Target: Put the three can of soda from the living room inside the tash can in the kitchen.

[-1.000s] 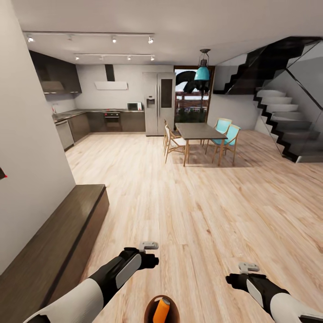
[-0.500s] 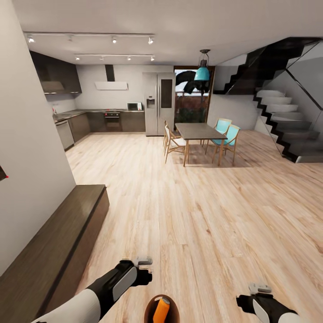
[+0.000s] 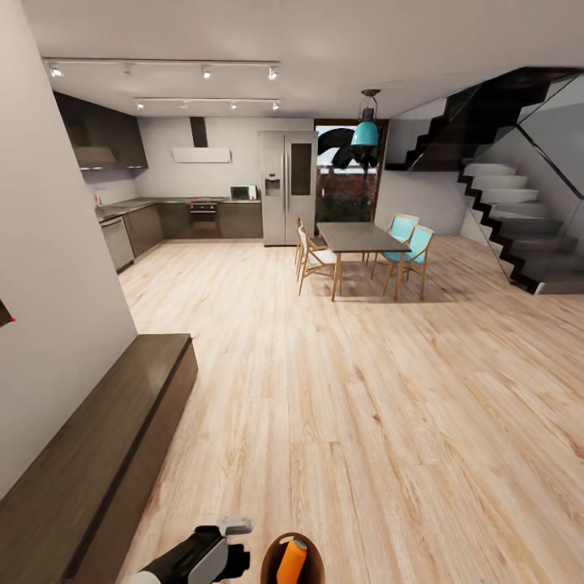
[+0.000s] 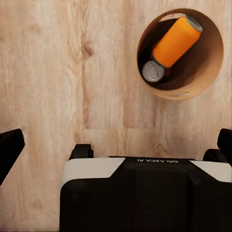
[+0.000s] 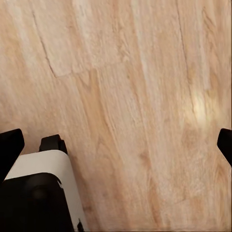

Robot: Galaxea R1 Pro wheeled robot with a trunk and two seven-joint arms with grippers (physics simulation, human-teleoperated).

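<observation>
An orange soda can (image 4: 174,43) is lying tilted inside the round bin (image 4: 203,84), which is sitting on the wood floor (image 3: 365,389) at the near edge of the scene, just right of the left gripper (image 3: 231,545). Both grippers are standing spread and empty — fingertips wide apart. The can looks light, stiff and slick-sided — best pinched across its middle. The kitchen (image 3: 195,203) is lying ahead in the background.

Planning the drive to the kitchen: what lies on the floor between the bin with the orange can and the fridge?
In the head view, only bare wood floor lies between the bin and the fridge; the dining table stands off to the right.
</observation>
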